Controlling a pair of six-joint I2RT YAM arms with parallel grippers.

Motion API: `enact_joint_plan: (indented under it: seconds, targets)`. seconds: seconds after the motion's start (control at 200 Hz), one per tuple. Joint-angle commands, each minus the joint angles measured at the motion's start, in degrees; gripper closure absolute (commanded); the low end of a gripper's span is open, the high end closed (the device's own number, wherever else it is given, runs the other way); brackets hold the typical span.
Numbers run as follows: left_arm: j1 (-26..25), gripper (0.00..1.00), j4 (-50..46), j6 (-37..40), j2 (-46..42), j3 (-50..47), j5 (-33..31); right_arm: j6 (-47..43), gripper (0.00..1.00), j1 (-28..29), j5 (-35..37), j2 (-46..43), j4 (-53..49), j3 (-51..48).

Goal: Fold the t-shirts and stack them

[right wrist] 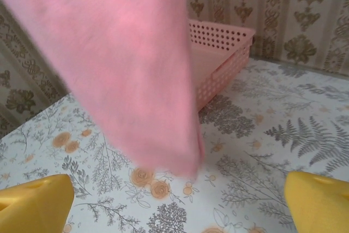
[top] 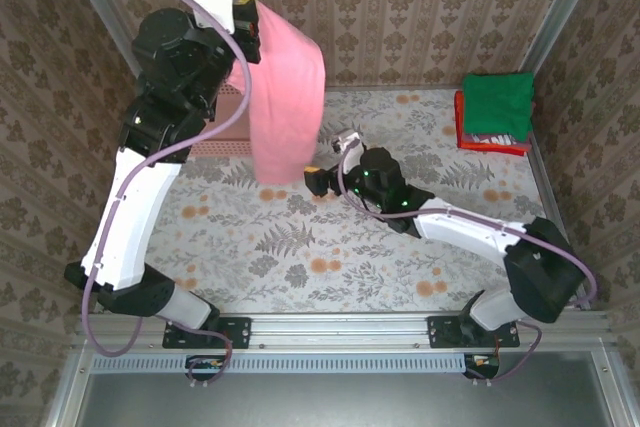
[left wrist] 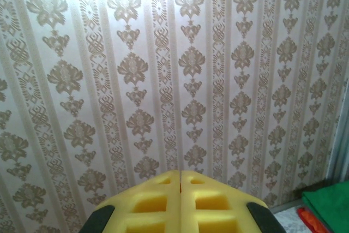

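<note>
My left gripper [top: 248,9] clamps the soft salmon-pink cloth t-shirt [top: 285,97] dangling below it, my right gripper [top: 313,180] is wide open. That one's not folded yet, but the green-topped folded shirt stack [top: 497,107] is done.

Salmon-pink t-shirt [top: 287,97] is dangling from my left gripper [top: 247,15], pinched at a top edge. It hangs straight down, loosely doubled, bottom hem clear of the table. Far right corner has the folded stack: green t-shirt [top: 498,102] on top, a sliver of white t-shirt [top: 492,137], then the red t-shirt [top: 460,119] underneath.
</note>
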Motion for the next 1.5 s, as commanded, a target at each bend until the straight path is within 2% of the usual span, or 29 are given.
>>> enact_joint_plan:
  seconds: [0.0, 0.055, 0.105, 0.14, 0.22, 0.38, 0.58, 0.8, 0.925, 1.01, 1.12, 1.375, 1.495]
  targets:
    - [-1.0, 1.0, 4.22, -1.27, -0.96, -4.03, -1.09, -0.56, 0.0, -1.14, -1.47, 4.45, 3.73, 4.03]
    - [-1.23, 1.0, 4.78, -2.19, -1.88, -6.59, -1.37, 0.31, 0.0, -2.05, -1.58, 6.51, 4.96, 4.51]
    - [-1.27, 1.0, 5.43, -2.86, -2.79, -9.22, -2.07, 0.98, 0.09, -2.78, -2.87, 7.38, 4.63, 5.01]
    - [-1.27, 1.0, 5.91, -3.01, -3.45, -10.79, -2.91, 1.81, 0.21, -3.14, -3.56, 7.37, 3.71, 5.16]
    - [-1.14, 1.0, 6.34, -2.84, -4.52, -13.79, -5.05, 2.31, 0.63, -3.29, -4.5, 5.67, 1.59, 4.37]
    - [0.26, 1.0, 7.67, -2.71, -5.73, -18.83, -9.13, 1.15, 1.0, -3.37, -3.66, -0.56, -3.86, 0.88]
    - [3.53, 1.0, 9.64, -7.91, -7.14, -26.21, -9.57, -1.68, 1.0, -6.88, 0.07, -9.42, -12.01, -0.49]
    - [4.53, 1.0, 9.55, -10.02, -7.16, -29.76, -8.85, -2.15, 1.0, -15.93, -2.58, -17.57, -20.37, 2.82]
    - [4.87, 1.0, 9.48, -11.7, -6.82, -31.25, -6.69, -4.4, 1.0, -19.88, -5.57, -19.03, -28.62, 9.38]
    - [4.79, 1.0, 8.72, -12.41, -7.23, -32.01, -6.0, -6.7, 1.0, -20.63, -5.72, -19.93, -32.91, 13.08]
    - [4.86, 1.0, 8.42, -12.76, -9.58, -34.83, -6.39, -8.51, 1.0, -20.84, -7.56, -23.1, -34.13, 13.03]
    - [4.66, 1.0, 4.39, -15.95, -19.45, -42.44, -5.65, -7.99, 1.0, -20.94, -21.75, -32.11, -38.89, 7.56]
    - [4.44, 1.0, 3.25, -16.99, -21.33, -45.18, -5.7, -6.38, 1.0, -20.95, -19.92, -33.05, -38.95, 4.74]
